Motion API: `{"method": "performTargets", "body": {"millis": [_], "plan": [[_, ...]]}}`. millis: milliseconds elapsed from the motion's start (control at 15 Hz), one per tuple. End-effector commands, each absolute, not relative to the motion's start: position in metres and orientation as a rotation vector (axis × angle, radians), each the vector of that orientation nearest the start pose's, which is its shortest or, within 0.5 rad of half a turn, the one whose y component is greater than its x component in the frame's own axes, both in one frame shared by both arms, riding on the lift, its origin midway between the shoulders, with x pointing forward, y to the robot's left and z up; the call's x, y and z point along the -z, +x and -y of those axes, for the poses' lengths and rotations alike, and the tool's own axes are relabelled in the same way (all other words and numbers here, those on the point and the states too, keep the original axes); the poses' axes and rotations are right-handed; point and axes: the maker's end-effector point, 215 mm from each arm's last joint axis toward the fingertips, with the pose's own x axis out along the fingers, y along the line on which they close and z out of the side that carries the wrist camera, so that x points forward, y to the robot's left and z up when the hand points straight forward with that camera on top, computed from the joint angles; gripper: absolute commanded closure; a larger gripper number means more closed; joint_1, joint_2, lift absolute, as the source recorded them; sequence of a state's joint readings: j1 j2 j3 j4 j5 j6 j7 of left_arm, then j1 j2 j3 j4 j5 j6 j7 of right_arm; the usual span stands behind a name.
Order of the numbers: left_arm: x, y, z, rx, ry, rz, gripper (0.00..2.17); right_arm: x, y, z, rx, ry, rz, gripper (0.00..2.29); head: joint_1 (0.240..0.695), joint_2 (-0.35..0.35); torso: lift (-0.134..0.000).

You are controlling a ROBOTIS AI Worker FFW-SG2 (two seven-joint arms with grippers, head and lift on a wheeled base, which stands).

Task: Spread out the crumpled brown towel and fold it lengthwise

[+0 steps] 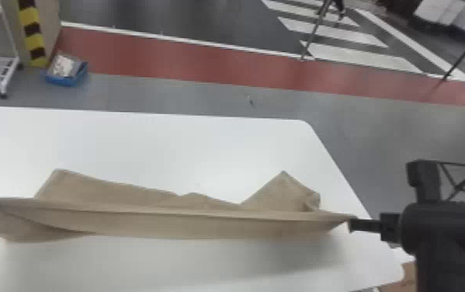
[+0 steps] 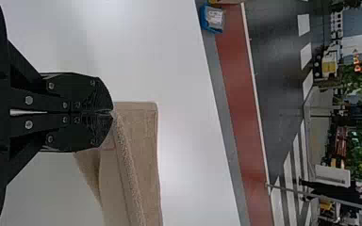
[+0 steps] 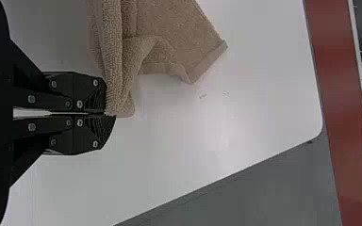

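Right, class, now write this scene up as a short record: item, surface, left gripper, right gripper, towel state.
item: brown towel
surface: white table
left gripper: shut on one end of the towel
right gripper: shut on the other end
towel state: stretched between both grippers, far part folded over unevenly, not yet flat

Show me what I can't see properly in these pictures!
- Left wrist view: the bit of brown towel inside the left tool, hidden by its fingers.
- Right wrist view: the bit inside the right tool, hidden by its fingers.
- Head view: the white table's left end, cut off by the edge.
- Head view: what's in the blue box, too small to tell.
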State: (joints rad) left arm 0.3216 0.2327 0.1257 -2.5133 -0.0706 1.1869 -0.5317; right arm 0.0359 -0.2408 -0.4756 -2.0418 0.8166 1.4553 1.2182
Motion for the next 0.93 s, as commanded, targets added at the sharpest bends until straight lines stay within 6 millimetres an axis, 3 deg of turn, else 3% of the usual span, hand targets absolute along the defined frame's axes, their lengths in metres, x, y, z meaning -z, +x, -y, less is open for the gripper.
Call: {"method": "performTargets", "body": {"millis": [0, 200, 533, 867], "plan": [[0.350, 0.408, -0.234, 0.365, 0.119, -0.617, 1.44, 0.419, 0.362, 0.494, 0.126, 0.031, -1.044, 0.88, 0.695, -0.350, -0.124], [0.352, 0.406, -0.226, 0.376, 0.114, -0.622, 1.44, 0.426, 0.354, 0.491, 0.130, -0.052, -1.076, 0.26, 0.695, -0.350, -0.124], [0.354, 0.405, -0.222, 0.381, 0.118, -0.625, 1.44, 0.418, 0.348, 0.495, 0.138, -0.217, -1.085, 0.29, 0.695, -0.350, -0.124], [0.357, 0.405, -0.223, 0.379, 0.116, -0.629, 1.44, 0.405, 0.355, 0.499, 0.158, -0.416, -1.114, 0.32, 0.695, -0.350, -0.124]]}}
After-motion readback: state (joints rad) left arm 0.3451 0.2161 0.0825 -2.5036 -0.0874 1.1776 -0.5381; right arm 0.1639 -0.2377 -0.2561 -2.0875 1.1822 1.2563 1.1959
